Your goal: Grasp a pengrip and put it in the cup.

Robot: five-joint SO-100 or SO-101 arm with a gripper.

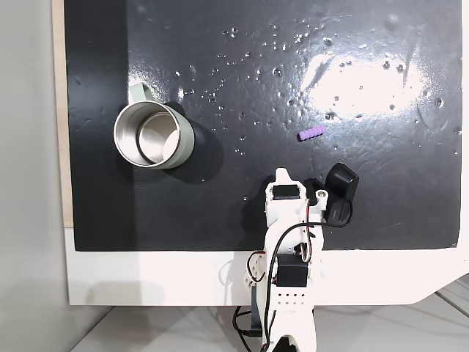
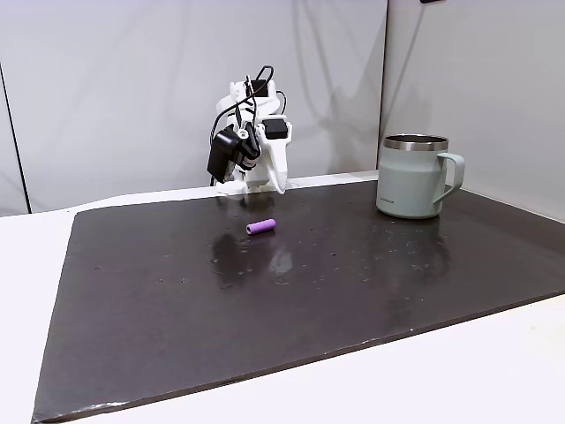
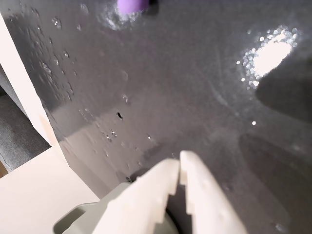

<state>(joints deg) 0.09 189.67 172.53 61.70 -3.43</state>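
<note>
The small light-purple pengrip [image 1: 310,134] lies on its side on the black mat, a short way ahead of the folded arm. In the other fixed view the pengrip [image 2: 260,227] rests just in front of the arm's base, and in the wrist view its end [image 3: 131,5] pokes in at the top edge. The sage-green cup [image 1: 186,143] with its steel inside stands upright at the left of the mat; its handle shows on the cup [image 2: 410,181] at the far side. My gripper [image 3: 180,165] is shut with nothing in it, held low over the mat [image 1: 282,176] near the arm's base [image 2: 277,181].
The black mat [image 1: 220,73] lies on a white table [image 1: 146,279] and is dotted with water drops and glare. The arm's base and cables [image 1: 289,293] sit at the mat's near edge. A grey wall [image 2: 132,88] stands behind the arm.
</note>
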